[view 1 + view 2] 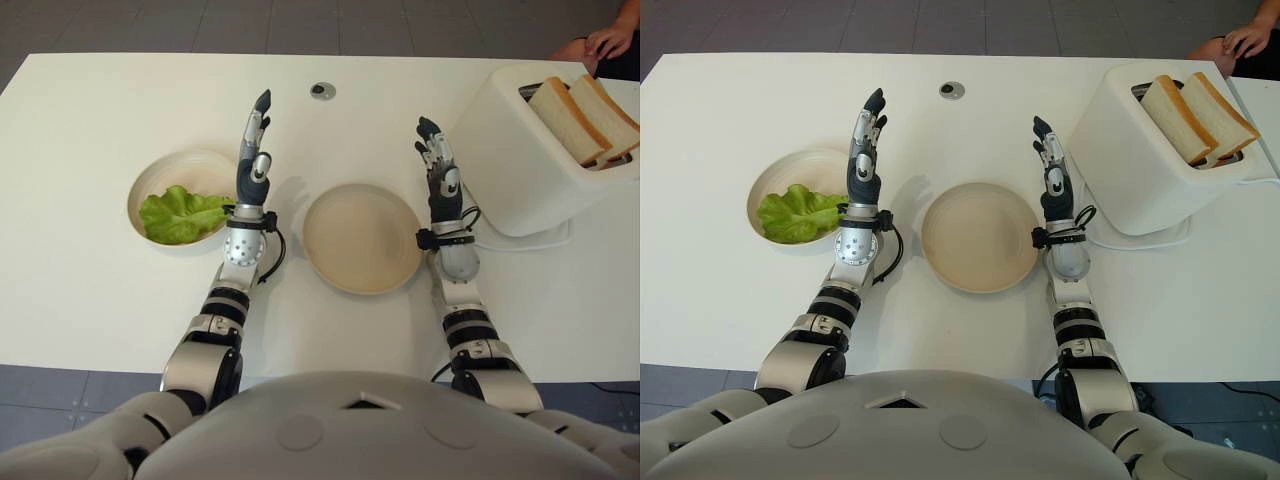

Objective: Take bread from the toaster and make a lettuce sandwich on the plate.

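Right hand (437,165) and left hand (254,150), fingers straight and empty, flank the plate (362,238). Bread slices (580,115) stand in the toaster (510,150) beside the right hand. They look light, soft and easily crushed, probably best pinched gently at their protruding tops. Limp lettuce (180,215) lies in the bowl (190,165).

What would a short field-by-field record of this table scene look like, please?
toaster: white, right side of the table, two bread slices in its slots
plate: centre, no food on it
lettuce: in the bowl, left of the plate
left hand: open, holding nothing, beside the bowl
right hand: open, between plate and toaster
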Motion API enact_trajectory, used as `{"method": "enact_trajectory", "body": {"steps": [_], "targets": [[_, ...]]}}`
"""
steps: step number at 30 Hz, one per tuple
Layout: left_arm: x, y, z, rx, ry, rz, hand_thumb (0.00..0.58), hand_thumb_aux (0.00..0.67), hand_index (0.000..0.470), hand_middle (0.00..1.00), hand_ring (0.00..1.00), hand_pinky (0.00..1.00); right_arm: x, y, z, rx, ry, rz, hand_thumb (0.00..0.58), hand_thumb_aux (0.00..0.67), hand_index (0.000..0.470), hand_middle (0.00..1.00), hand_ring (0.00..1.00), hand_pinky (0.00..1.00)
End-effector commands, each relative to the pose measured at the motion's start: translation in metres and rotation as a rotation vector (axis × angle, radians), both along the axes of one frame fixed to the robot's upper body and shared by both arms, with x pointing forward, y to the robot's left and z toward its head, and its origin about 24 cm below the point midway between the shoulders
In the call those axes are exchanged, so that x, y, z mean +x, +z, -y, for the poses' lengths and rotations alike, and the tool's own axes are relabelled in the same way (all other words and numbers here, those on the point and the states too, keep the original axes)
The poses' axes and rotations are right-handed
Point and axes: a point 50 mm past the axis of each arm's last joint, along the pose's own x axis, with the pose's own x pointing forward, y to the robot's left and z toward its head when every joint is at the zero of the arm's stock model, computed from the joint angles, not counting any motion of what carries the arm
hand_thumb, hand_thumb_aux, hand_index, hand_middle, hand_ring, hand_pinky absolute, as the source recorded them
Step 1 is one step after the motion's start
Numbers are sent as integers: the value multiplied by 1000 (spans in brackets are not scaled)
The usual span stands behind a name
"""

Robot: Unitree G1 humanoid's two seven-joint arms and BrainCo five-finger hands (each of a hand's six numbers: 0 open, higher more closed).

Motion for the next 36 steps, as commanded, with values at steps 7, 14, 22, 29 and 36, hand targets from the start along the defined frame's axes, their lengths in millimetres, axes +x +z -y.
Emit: {"method": "enact_trajectory", "body": {"steps": [7,14,22,29,36], "targets": [[-5,0,6,9,-29,19,0,0,0,0,0,0,-4,-3,3,-23,-30,3,0,0,0,0,0,0],[-4,-1,7,8,-16,4,0,0,0,0,0,0,-36,121,67,-468,-372,504,0,0,0,0,0,0],[-6,-1,14,38,-23,19,0,0,0,0,0,0,-61,132,228,-976,-1059,-8,0,0,0,0,0,0],[-9,0,13,38,-14,28,0,0,0,0,0,0,-50,100,237,-1102,-964,-223,0,0,0,0,0,0],[-10,3,14,33,-14,36,0,0,0,0,0,0,-37,102,219,-1223,-816,-236,0,0,0,0,0,0]]}}
